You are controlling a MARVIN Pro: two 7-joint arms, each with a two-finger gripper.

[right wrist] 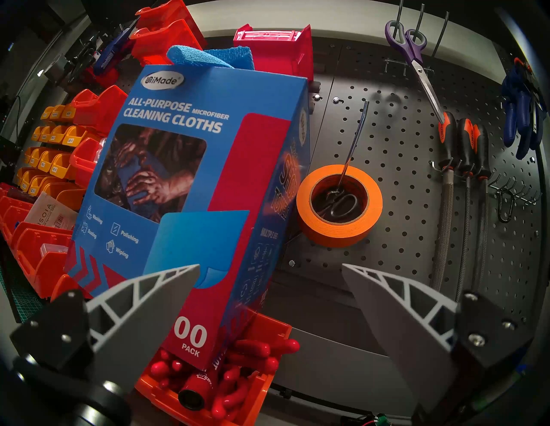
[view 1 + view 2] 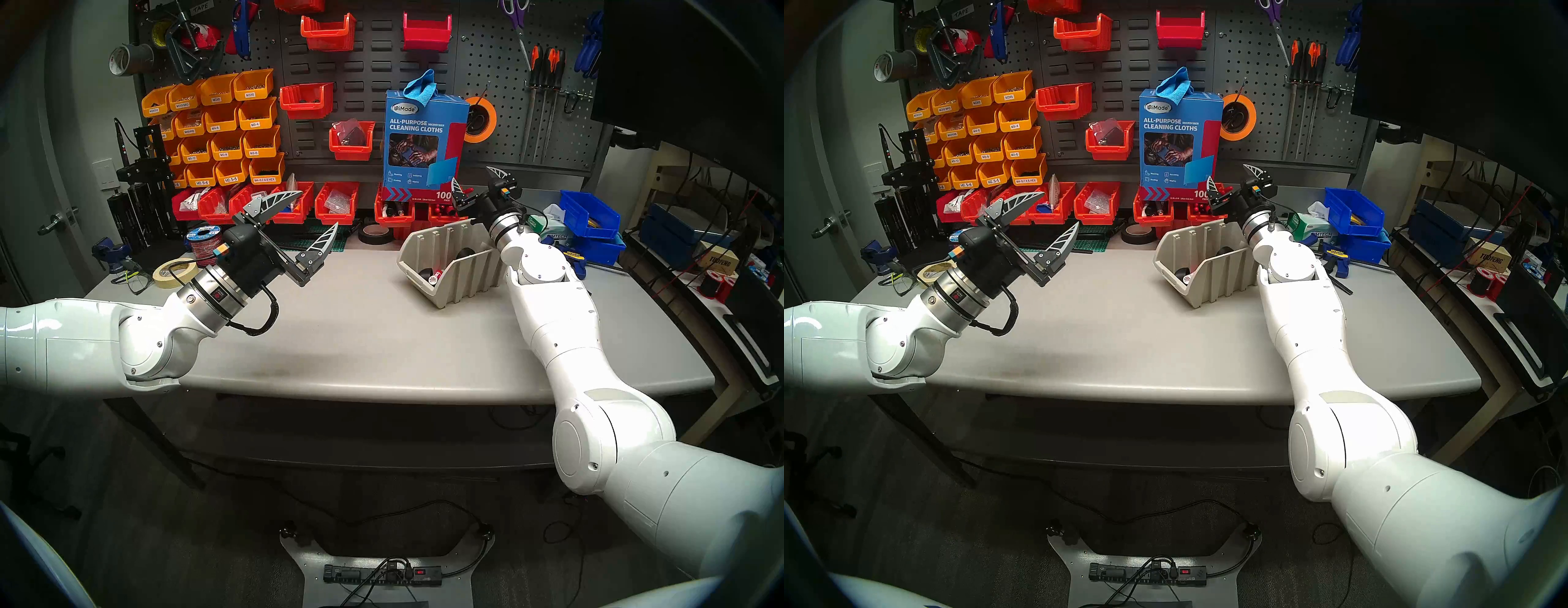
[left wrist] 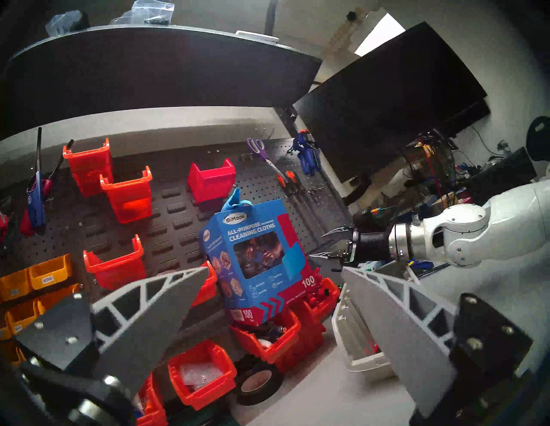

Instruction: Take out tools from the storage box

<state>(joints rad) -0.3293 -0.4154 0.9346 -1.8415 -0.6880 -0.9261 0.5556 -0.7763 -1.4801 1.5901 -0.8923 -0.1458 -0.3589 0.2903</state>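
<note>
The beige storage box (image 2: pixel 466 278) sits right of centre on the grey table, low front facing left; it also shows in the head right view (image 2: pixel 1212 278) and the left wrist view (image 3: pixel 354 336). Inside lie a red-capped white marker (image 2: pixel 437 276) and two black round cups (image 2: pixel 424 271) (image 2: pixel 466 253); the other tools are hidden. My left gripper (image 2: pixel 318 210) is open and empty, held above the table's left half, well apart from the box. My right gripper (image 2: pixel 471 174) is open and empty, above and behind the box's back edge, pointing at the pegboard (image 1: pixel 387 142).
A blue cleaning-cloths box (image 2: pixel 424 140) stands on red bins (image 2: pixel 335 204) along the back. A black tape roll (image 2: pixel 375 233) lies left of the storage box. Blue bins (image 2: pixel 589 212) sit at back right, a masking tape roll (image 2: pixel 174 274) at far left.
</note>
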